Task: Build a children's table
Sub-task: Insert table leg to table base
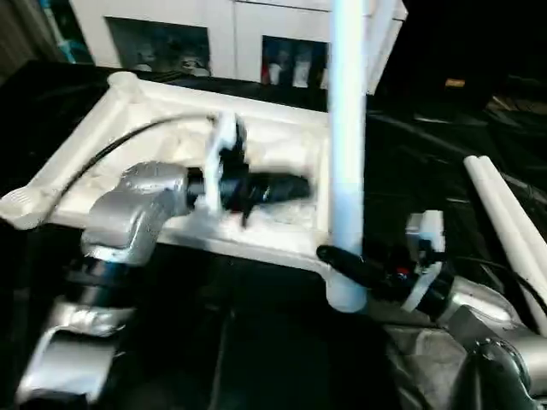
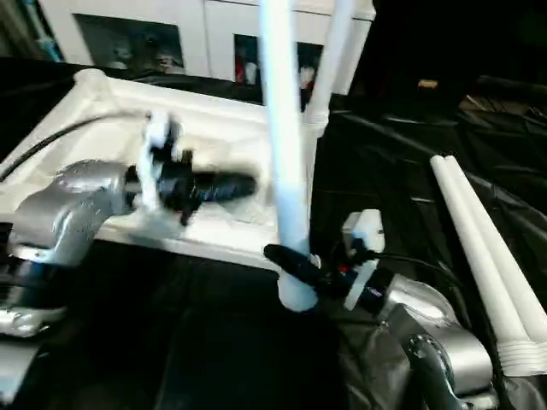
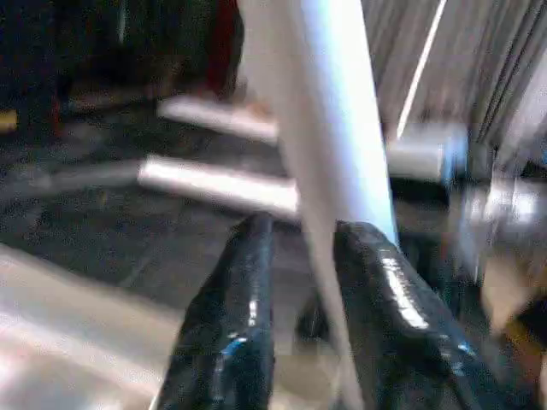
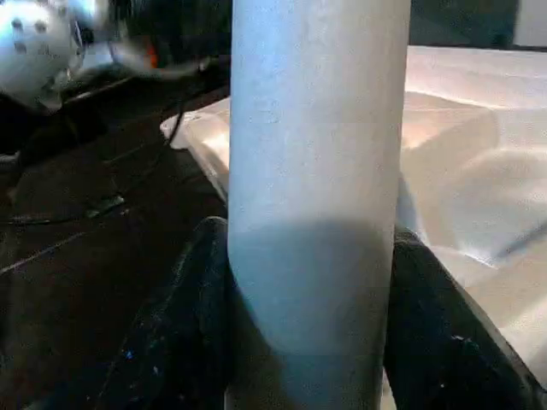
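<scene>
Right hand point(image 2: 295, 260) is clamped on an upright white leg point(image 2: 284, 145) near its lower end, at the near corner of the upturned table top point(image 1: 282, 141); left hand point(image 1: 286, 190) hovers over the top's ribbed underside just beside that leg, fingers point(image 3: 231, 325) slightly parted, holding nothing. Two more legs point(image 2: 479, 248) lie beyond the right hand on the black worktop point(image 2: 214, 342).

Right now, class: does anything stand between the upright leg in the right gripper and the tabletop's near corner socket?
Nothing visible does. The right gripper clamps the upright leg low down, its foot at the tabletop's near corner. The left gripper hovers beside the leg, over the tabletop's underside, not beneath it.
</scene>
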`<state>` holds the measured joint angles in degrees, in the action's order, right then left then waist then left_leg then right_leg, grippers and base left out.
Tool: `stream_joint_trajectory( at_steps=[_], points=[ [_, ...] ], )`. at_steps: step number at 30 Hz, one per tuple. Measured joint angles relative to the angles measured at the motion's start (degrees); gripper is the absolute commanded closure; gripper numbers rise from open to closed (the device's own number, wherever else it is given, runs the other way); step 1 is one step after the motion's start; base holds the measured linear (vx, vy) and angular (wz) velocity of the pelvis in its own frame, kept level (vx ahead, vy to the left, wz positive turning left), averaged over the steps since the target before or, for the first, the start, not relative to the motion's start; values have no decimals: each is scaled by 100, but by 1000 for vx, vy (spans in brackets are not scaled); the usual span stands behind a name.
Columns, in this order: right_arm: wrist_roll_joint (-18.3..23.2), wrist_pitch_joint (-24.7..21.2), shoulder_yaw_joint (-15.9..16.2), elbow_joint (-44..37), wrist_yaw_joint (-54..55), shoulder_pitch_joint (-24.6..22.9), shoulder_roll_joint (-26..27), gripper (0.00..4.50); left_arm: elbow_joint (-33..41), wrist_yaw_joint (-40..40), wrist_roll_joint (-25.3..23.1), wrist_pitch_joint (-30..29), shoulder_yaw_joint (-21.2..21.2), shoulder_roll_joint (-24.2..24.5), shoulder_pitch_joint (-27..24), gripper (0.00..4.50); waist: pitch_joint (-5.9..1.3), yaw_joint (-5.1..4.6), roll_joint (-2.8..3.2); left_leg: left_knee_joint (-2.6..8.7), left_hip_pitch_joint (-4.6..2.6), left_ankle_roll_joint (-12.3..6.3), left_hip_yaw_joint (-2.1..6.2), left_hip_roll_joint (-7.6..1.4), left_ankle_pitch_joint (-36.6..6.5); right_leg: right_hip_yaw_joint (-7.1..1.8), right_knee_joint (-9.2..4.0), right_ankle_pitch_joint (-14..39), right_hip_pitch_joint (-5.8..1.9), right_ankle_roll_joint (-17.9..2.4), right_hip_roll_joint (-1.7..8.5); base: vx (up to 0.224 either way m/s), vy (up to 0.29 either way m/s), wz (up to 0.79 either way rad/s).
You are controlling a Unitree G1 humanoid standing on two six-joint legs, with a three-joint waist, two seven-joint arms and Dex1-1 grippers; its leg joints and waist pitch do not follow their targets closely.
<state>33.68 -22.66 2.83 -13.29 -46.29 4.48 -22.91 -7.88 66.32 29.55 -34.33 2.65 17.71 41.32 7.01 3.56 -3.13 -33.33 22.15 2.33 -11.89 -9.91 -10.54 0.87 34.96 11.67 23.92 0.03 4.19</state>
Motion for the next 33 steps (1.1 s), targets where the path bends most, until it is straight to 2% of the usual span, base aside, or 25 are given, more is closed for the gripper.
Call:
stream_joint_trajectory(
  at_steps=[2,4,6,8,10,12,16,18,19,20,23,26,28,29,30,33],
  points=[
    [-56,25,-5,19,18,74,0,267,130,-160,335,-319,-128,-175,1,265,-3,4,-5,-24,0,10,0,0,-6,1,16,-2,-7,2,5,0,0,0],
    [-59,30,-6,21,16,77,6,267,161,-269,456,-464,-164,-259,0,249,-6,8,-9,-34,0,6,0,0,-3,1,24,-7,-11,4,7,0,0,0],
    [-87,30,-4,96,25,79,20,267,166,-526,454,-509,-178,-466,-3,240,-9,12,-13,-49,0,2,1,-1,0,1,29,-15,-16,5,9,0,0,0],
    [-134,30,12,131,23,90,16,267,176,-723,491,-573,-185,-684,-27,212,-11,24,-16,-60,6,-6,1,-1,5,2,30,-25,-18,8,11,0,0,0],
    [-220,33,91,129,4,142,7,267,215,-859,584,-658,-227,-763,-30,203,-13,37,-20,-68,7,-17,1,-1,12,1,32,-33,-18,8,11,0,0,0],
    [-288,34,204,131,-19,190,-14,267,355,-996,662,-700,-247,-859,-32,175,-16,39,-25,-76,7,-39,2,-1,25,2,39,-35,-19,8,12,0,0,0],
    [-373,59,222,172,-19,235,-19,267,426,-1247,658,-655,-254,-988,-28,166,-20,101,-25,-100,5,-41,6,-2,26,1,64,-36,-21,9,13,0,0,0],
    [-412,59,220,264,-8,246,-19,267,300,-1433,653,-644,-293,-1070,27,165,-20,141,-25,-118,6,-43,7,-2,27,1,82,-36,-21,9,15,0,0,0],
    [-413,59,219,269,-7,247,-19,267,277,-1465,655,-645,-296,-1077,38,194,-20,150,-25,-121,5,-48,7,-2,31,1,88,-36,-21,9,16,0,0,0],
    [-414,59,219,269,-5,253,-19,267,261,-1483,657,-647,-307,-1078,51,202,-20,157,-26,-124,4,-52,7,-2,34,1,95,-36,-22,9,18,0,0,0],
    [-447,73,218,270,8,257,-19,267,248,-1567,666,-662,-402,-1061,139,206,-22,158,-28,-129,4,-43,9,-2,39,1,101,-48,-23,8,18,0,0,0],
    [-488,91,218,273,33,259,-17,267,245,-1594,655,-639,-397,-991,216,245,-36,159,-31,-133,2,-37,9,-2,44,1,100,-59,-28,9,19,0,0,0],
    [-533,92,218,291,37,278,-19,267,245,-1568,629,-620,-346,-930,217,245,-39,159,-34,-140,3,-36,12,-2,46,1,101,-68,-29,13,19,0,0,0],
    [-531,80,219,316,11,282,-18,211,245,-1541,589,-552,-278,-910,219,251,-41,159,-33,-144,3,-39,13,-2,48,2,101,-71,-32,13,19,0,0,0],
    [-531,69,219,329,1,283,-19,197,248,-1528,550,-523,-240,-878,222,271,-44,159,-30,-146,3,-41,14,-2,49,1,100,-74,-34,13,19,0,0,0],
    [-477,28,215,325,-21,355,-27,177,257,-1418,370,-515,-17,-748,225,270,-52,158,-22,-155,1,-46,15,-2,53,1,101,-80,-41,14,20,0,0,0]
  ],
)
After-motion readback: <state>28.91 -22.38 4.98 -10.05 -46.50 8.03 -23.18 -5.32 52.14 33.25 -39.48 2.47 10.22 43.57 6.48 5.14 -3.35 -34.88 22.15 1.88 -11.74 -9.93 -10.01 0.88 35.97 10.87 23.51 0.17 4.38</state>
